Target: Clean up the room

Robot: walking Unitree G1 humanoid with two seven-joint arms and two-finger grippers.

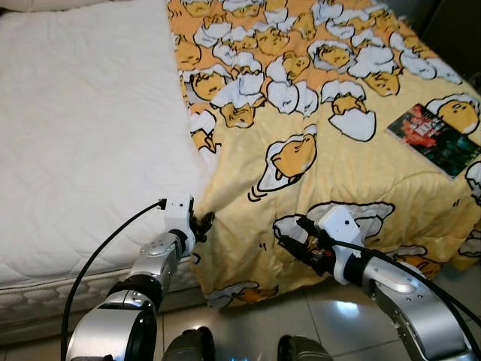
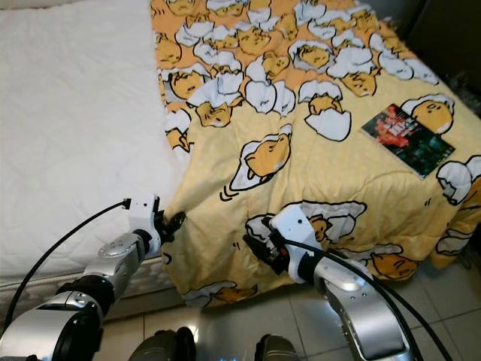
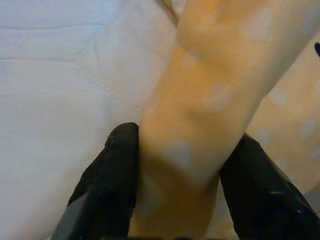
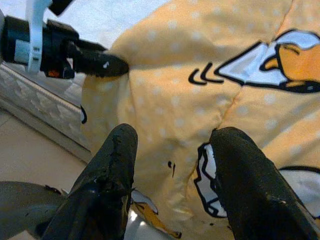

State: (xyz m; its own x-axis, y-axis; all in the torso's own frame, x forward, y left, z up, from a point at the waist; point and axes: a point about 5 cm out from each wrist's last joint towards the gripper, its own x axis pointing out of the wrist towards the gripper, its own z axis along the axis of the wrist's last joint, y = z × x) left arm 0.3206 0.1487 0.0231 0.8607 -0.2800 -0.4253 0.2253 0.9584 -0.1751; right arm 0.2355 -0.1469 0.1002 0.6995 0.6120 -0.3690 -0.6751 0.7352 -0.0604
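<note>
Yellow quilted fabric printed with cartoon egg-yolk characters in cracked white shells makes up the blanket [image 1: 316, 143], which covers the right part of the bed and hangs over its near edge toward the tiled floor [image 1: 248, 323]. Small white dots speckle the yellow ground, and black outlines ring each character. No brand or label can be read on the blanket.

On the blanket's far right lies a book [image 1: 434, 140] with a dark cover in red, black and green; its cover lettering is too small and blurred to read.

To the left of the blanket, the white quilted mattress [image 1: 83, 135] is bare, its patterned side panel showing below at the bed's near edge.

At the blanket's left hanging edge, near the bed's front, the left hand [image 1: 201, 223] is open around a bunched fold of the cloth; the left wrist view shows the fabric between its two black fingers [image 3: 112, 170].

Further right along the same near edge, the right hand [image 1: 297, 239] sits against the draped blanket with its fingers [image 4: 112, 160] spread apart, the cloth lying just beyond them, and whether they touch it cannot be told.
</note>
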